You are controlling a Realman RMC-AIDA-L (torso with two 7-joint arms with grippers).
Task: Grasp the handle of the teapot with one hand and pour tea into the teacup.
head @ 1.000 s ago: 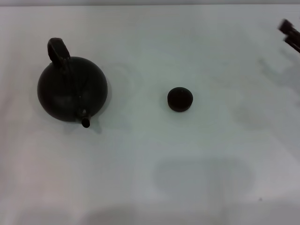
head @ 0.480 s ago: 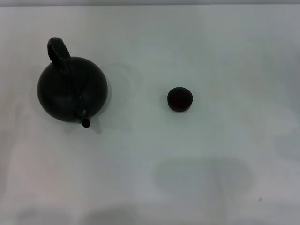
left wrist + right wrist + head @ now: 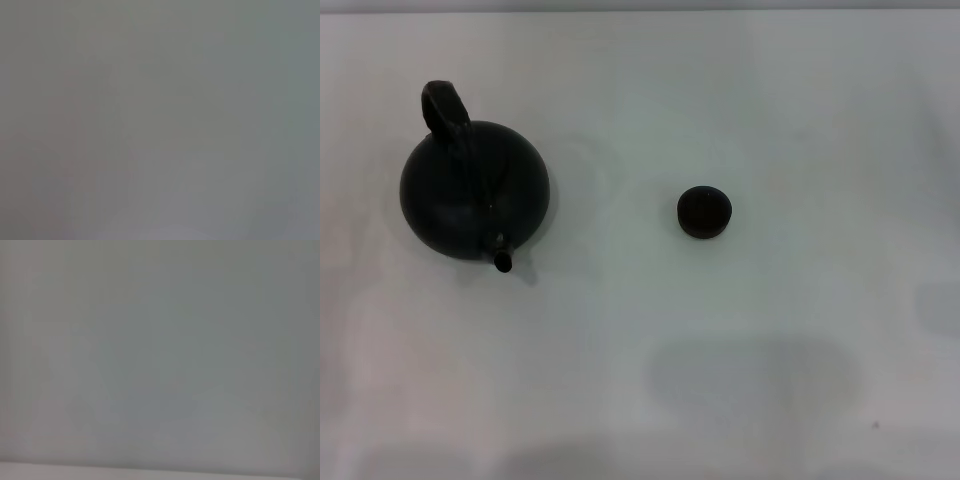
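The large round dark teapot [image 3: 475, 190] stands on the white table at the left of the head view. Its arched handle [image 3: 444, 108] rises at the pot's far side and its short spout [image 3: 504, 261] points toward the near edge. The small round dark teacup [image 3: 704, 212] stands near the middle, well to the right of the teapot. Neither gripper shows in the head view. Both wrist views show only plain grey surface.
The white table [image 3: 770, 110] fills the head view. Soft shadows lie on it near the front edge.
The right gripper showed at the far right edge a second ago and has moved out of view. The teapot and teacup have not moved.
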